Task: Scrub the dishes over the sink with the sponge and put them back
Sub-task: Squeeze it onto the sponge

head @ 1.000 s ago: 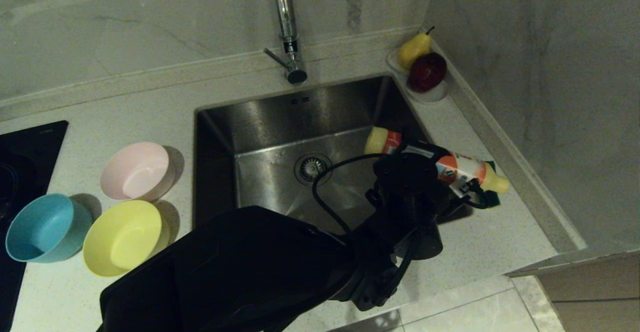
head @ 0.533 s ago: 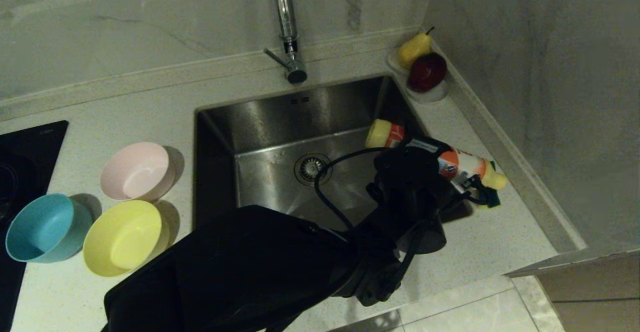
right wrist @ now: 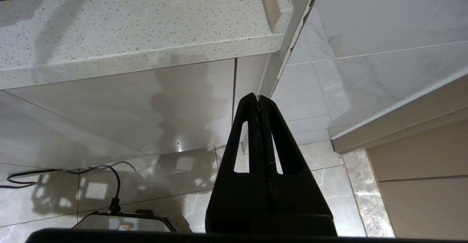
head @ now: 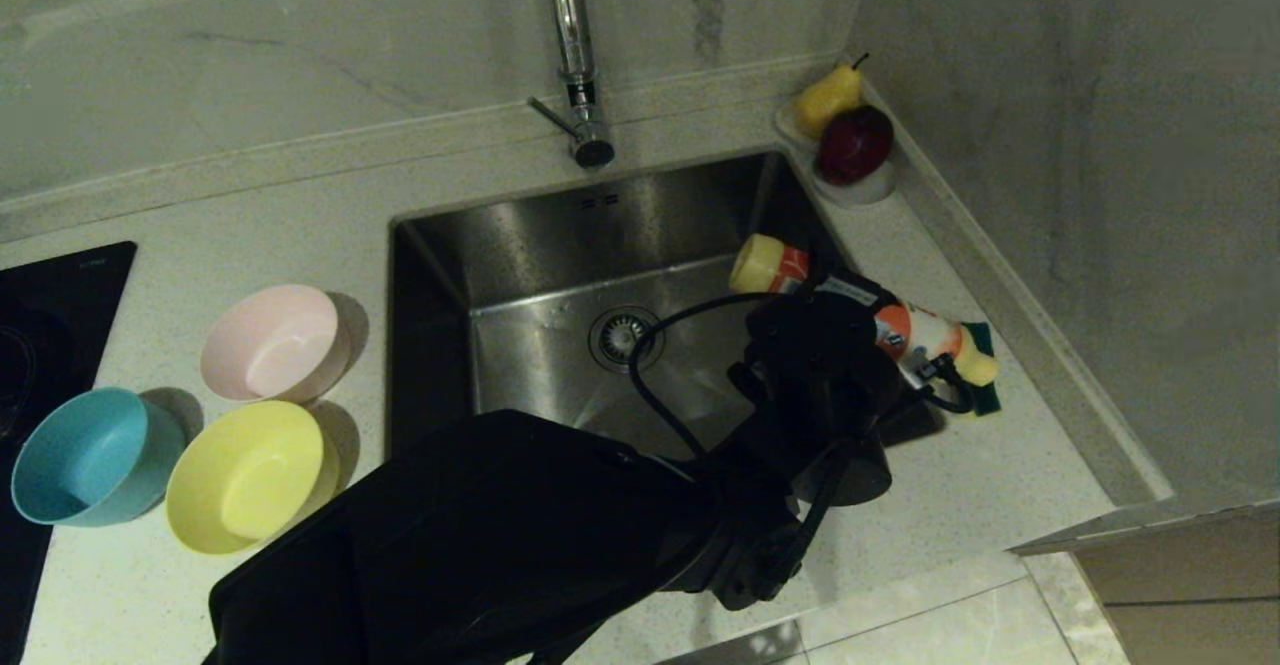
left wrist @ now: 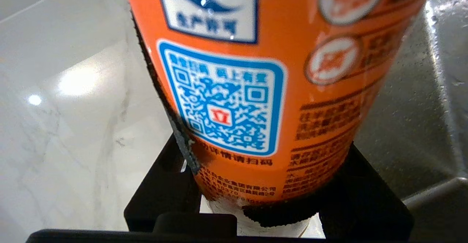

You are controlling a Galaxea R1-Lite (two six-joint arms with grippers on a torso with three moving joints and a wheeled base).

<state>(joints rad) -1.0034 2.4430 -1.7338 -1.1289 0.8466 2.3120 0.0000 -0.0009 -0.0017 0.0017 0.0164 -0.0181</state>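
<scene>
My left hand (head: 905, 340) is clamped around the middle of an orange-labelled detergent bottle (head: 915, 330), which lies tipped nearly level above the right rim of the sink (head: 560, 245), its yellow nozzle end hanging right over the sponge (head: 985, 370). As I judge it, the step in hand is dosing the sponge with soap, and to do it well I should keep the nozzle low and directly above the green face, tilt only as much as needed, and hold my grip on the label firm so the bottle cannot slip round in my fingers (left wrist: 161, 192). The sponge lies on the desk (head: 960, 485) just right of the sink, a small block with a dark green face showing, mostly hidden behind the bottle's tip. The three bowls wait on the desk to the sink's left: pink bowl (head: 275, 340), teal bowl (head: 95, 455) and yellow bowl (head: 250, 475), all upright and bunched together. My right hand (right wrist: 259, 104) hangs above desk height, out past the front edge, closed on nothing.
</scene>
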